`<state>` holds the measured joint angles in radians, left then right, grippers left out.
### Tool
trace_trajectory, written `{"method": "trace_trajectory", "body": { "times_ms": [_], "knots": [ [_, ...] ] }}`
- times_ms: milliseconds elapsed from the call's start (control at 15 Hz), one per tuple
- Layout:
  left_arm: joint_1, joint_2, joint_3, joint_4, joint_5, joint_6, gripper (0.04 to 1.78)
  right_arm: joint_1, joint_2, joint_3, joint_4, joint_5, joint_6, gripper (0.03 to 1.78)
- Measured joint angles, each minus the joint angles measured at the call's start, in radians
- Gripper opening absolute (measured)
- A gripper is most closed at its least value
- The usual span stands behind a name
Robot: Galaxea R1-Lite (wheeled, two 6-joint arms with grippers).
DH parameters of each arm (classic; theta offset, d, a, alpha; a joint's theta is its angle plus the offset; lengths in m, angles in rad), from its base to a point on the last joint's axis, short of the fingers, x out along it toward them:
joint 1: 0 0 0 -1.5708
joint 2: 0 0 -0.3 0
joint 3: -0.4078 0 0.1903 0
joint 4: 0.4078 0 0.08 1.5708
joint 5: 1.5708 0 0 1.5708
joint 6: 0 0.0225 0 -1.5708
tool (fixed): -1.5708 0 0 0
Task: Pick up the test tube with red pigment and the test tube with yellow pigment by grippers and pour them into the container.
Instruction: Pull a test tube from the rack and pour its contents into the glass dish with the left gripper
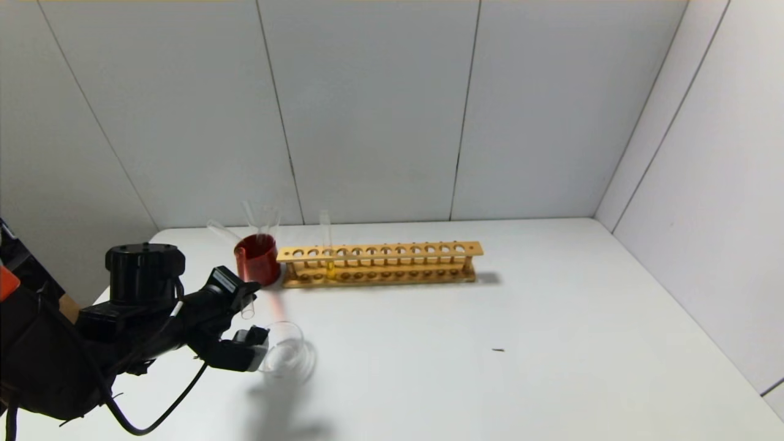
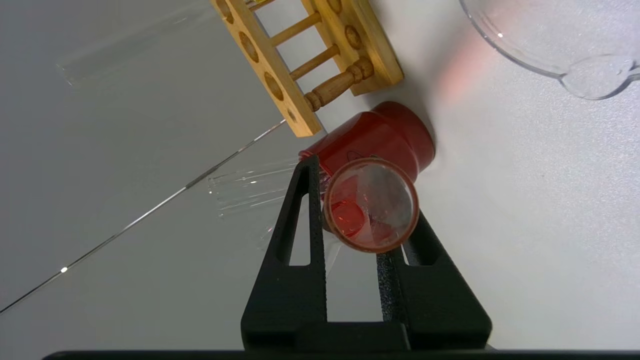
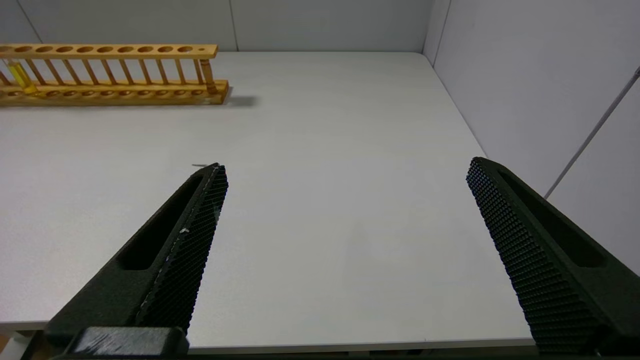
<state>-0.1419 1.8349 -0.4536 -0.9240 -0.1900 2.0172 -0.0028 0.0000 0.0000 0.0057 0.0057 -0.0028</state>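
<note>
Left hand clamps the test tube with red pigment near the container, likely for pouring; right hand gapes idle over the desk.

The left gripper is matte black, with two tapered fingers, each pierced by a long triangular slot. Behind it sit a black ribbed cylindrical knob, a looping black cable and a sliver of orange arm shell. The right gripper has black fingers faced with a fine dimpled grid.

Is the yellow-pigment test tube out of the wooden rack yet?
No. The yellow test tube stands upright in the wooden rack, untouched.
</note>
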Motion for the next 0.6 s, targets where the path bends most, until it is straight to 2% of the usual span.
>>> {"method": "trace_trajectory", "body": {
  "times_ms": [600],
  "knots": [
    [0.0, 0.046, -0.007, -0.056, 0.066, 0.045, 0.33, 0.0, 0.0, 0.0, 0.0, 0.0, 0.0, 1.75]
  ]
}}
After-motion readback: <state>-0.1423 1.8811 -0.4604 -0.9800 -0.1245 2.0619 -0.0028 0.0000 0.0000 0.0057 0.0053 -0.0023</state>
